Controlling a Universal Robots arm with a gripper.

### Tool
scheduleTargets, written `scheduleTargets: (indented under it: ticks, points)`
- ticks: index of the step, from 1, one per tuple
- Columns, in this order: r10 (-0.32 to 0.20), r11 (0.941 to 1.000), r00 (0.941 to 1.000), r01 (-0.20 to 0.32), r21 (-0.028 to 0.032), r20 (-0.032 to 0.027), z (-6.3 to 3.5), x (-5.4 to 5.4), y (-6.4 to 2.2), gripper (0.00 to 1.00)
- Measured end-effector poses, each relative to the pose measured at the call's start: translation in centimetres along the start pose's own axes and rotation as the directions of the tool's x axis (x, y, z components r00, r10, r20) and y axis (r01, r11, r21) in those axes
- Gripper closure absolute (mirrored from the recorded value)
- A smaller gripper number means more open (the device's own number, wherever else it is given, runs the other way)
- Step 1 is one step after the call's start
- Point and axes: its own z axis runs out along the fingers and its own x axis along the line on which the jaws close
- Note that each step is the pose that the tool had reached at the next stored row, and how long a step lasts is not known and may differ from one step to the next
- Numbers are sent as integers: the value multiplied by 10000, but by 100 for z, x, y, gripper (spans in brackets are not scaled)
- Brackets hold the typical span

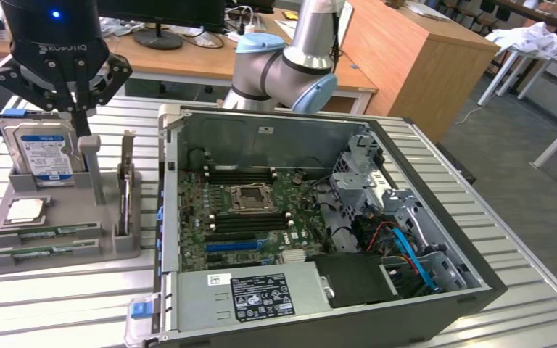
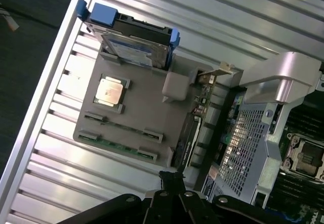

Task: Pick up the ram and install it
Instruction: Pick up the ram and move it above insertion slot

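In the exterior view, the gripper [image 1: 78,116] hangs over the grey holder [image 1: 114,243] at the view's left. Its fingers are pressed together with nothing held between them, and their tips are seen in front of the upright hard drive [image 1: 44,152]. The ram [image 1: 41,251] lies flat in the holder's frontmost slot, well below the gripper and untouched. A second green stick [image 1: 48,232] is laid parallel just behind it, and the processor chip [image 1: 25,210] is set between that stick and the drive. An upright card [image 1: 125,192] stands on the holder's side nearest the open computer case [image 1: 472,290]. Inside the case the motherboard socket [image 1: 256,196] is exposed, and the power supply [image 1: 249,293] is mounted along the near wall. The robot arm [image 1: 283,69] is seen behind the case. Everything rests on a slatted metal table [image 1: 56,312].

In the wrist view, the holder [image 2: 147,107] is looked down on from above. The gripper [image 2: 172,178] is shown shut and empty, its tips lined up with the end of the upright card [image 2: 186,140]. The ram [image 2: 119,147] is seen in the outermost slot, the second green stick [image 2: 124,126] beside it, then the processor chip [image 2: 110,90] and the hard drive [image 2: 136,46]. A perforated metal cage [image 2: 243,148] of the case stands left of the motherboard socket [image 2: 309,155].
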Motion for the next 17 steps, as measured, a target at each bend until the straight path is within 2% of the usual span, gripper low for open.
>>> scheduleTargets:
  ticks: [17]
  points:
    - [-874,9962,9962,874,-22,-38,0,0,0,90]
